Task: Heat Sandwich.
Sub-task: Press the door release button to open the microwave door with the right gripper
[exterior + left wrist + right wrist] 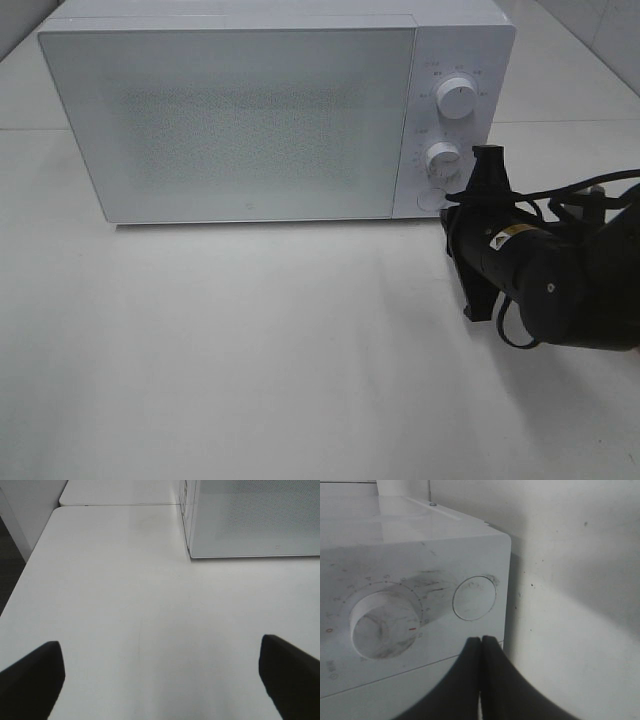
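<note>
Microwave (240, 120) door shut; I can't see the sandwich, perhaps it's inside. My right gripper (481, 641), tips together, sits by the round button (474, 598), at its eight o'clock. Left gripper (160, 680) gapes, empty. Next, I judge: a square press.

Robot test bench set up as a mock kitchen corner: a white microwave oven (250, 110) with rotary dials (457, 100) and a round button (474, 597) stands alone on a plain white tabletop (250, 350); a black robot arm (560, 285) with loose cables (560, 195) occupies the right of the high view. A second white table (120, 492) abuts the first; dark floor (5, 570) shows past the table edge; one kitchen appliance on bare tables beside robot hardware indicates a laboratory, not a home.
</note>
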